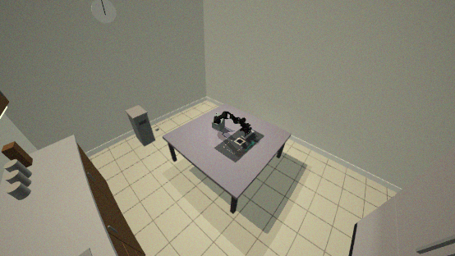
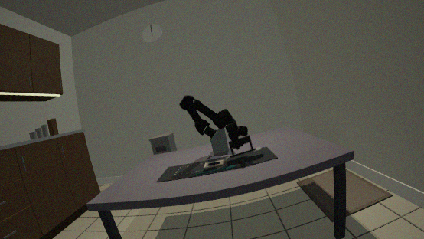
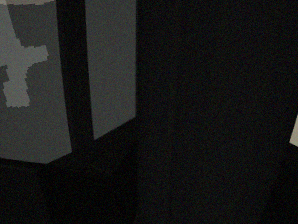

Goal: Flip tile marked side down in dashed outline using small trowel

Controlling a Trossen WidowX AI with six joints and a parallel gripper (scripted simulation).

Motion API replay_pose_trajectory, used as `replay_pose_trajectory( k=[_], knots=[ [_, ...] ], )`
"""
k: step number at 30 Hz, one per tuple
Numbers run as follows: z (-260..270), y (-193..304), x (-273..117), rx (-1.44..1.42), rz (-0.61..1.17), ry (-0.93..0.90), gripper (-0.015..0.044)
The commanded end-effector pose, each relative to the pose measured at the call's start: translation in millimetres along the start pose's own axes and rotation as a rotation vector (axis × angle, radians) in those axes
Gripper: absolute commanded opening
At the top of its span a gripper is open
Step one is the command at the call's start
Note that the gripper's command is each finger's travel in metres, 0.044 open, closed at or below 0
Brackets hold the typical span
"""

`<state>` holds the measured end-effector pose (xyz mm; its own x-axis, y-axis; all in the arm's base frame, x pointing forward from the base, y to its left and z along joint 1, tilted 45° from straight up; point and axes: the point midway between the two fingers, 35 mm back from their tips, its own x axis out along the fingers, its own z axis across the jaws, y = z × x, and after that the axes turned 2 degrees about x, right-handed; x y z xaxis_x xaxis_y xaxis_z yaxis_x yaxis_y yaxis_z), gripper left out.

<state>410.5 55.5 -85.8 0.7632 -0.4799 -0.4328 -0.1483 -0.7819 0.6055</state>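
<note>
The tile (image 1: pixel 240 141) (image 2: pixel 213 164), pale with a dark middle, lies near the centre of the dark mat (image 1: pixel 235 158) (image 2: pixel 165 178). The dashed outline shows faintly as light marks on the mat's left part in the top and exterior views. My gripper (image 1: pixel 248 133) (image 2: pixel 242 150) is low over the mat's back right part, to the right of the tile and apart from it. It is open and not holding the trowel, which is small and dim here; its blade cannot be made out clearly. The wrist view shows mostly dark shapes, grey surfaces at the left and a pale corner at the right edge.
A green item (image 1: pixel 250 144) (image 2: pixel 230 167) lies on the mat right of the tile. The arm's base (image 1: pixel 218 125) (image 2: pixel 220 142) stands on the lilac table (image 1: pixel 197 152) (image 2: pixel 126 191) behind the mat. Arm shadows fall between base and mat.
</note>
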Motion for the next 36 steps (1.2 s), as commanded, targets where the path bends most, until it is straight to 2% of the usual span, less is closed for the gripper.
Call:
replay_pose_trajectory(
  k=[1,17,36],
  knots=[
    [-1,-3,1,0.003,-0.012,0.018,0.0000],
    [15,1,13,0.002,-0.011,0.019,0.0000],
    [11,32,12,0.001,-0.011,0.018,0.0000]
  ],
)
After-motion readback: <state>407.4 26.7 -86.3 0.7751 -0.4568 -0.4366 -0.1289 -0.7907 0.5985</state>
